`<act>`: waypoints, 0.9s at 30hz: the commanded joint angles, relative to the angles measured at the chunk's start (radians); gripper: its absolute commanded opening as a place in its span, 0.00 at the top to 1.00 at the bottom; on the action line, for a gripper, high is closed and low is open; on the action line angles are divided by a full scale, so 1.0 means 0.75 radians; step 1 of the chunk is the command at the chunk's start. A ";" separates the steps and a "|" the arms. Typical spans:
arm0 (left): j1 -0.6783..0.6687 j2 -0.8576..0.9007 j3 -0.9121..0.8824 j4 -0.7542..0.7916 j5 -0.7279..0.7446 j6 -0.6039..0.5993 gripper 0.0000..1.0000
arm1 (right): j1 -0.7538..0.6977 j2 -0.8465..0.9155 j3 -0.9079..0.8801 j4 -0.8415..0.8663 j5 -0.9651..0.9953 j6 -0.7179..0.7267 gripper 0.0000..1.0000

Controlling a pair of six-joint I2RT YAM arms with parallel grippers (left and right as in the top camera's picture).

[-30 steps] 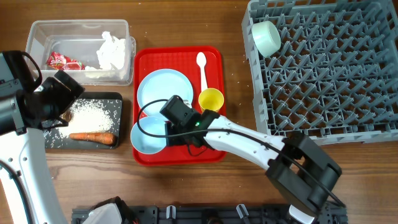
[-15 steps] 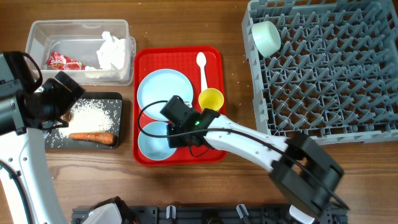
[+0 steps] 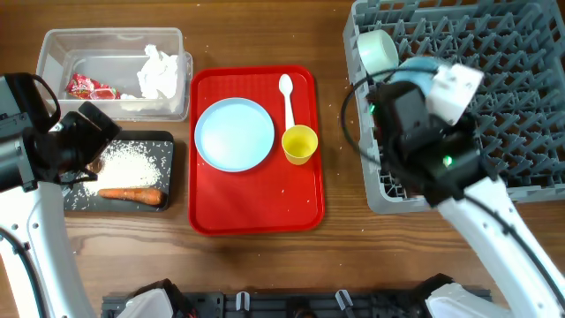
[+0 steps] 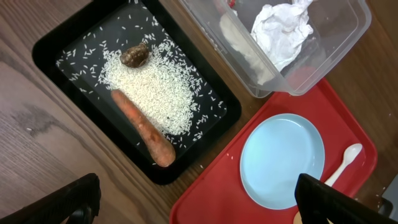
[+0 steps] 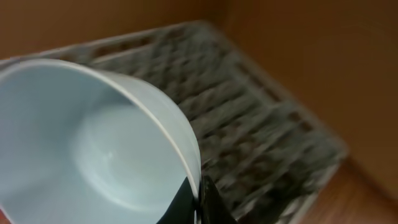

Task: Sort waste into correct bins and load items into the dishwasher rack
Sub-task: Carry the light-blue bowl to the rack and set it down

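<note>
Gripping bowl (image 5: 93, 143) rim: right gripper (image 5: 199, 202); over rack (image 5: 249, 124) (blurred, probably); left gripper (image 4: 196, 193) wide

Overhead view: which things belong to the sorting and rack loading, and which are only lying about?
Job: napkin, wrapper, tub, rice, carrot, scrap, black tray, plate, spoon, cup, racked bowl, held bowl, rack.
Lying about: red tray, table.

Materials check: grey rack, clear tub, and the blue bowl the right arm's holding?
Rack: grey moulded plastic by the look, matte, with a uniform grid of pegs.
Clear tub: thin transparent plastic, with see-through walls and rounded moulded corners.
Bowl: light blue and smooth, with a soft sheen inside and a thin rim. Probably plastic or melamine, though glazed ceramic can't be ruled out.
</note>
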 commanded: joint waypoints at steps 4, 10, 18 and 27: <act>0.007 -0.005 0.008 0.011 0.011 0.002 0.00 | -0.135 0.316 -0.014 0.361 0.255 -0.718 0.96; 0.007 -0.005 0.008 0.011 0.011 0.001 0.00 | -0.123 0.553 -0.014 0.611 0.254 -0.998 0.96; 0.007 -0.005 0.008 0.015 0.011 0.002 0.00 | -0.101 0.676 -0.016 0.609 0.112 -0.998 0.96; 0.007 -0.005 0.008 0.017 0.011 0.002 0.00 | 0.080 0.676 -0.016 0.477 0.073 -1.003 0.62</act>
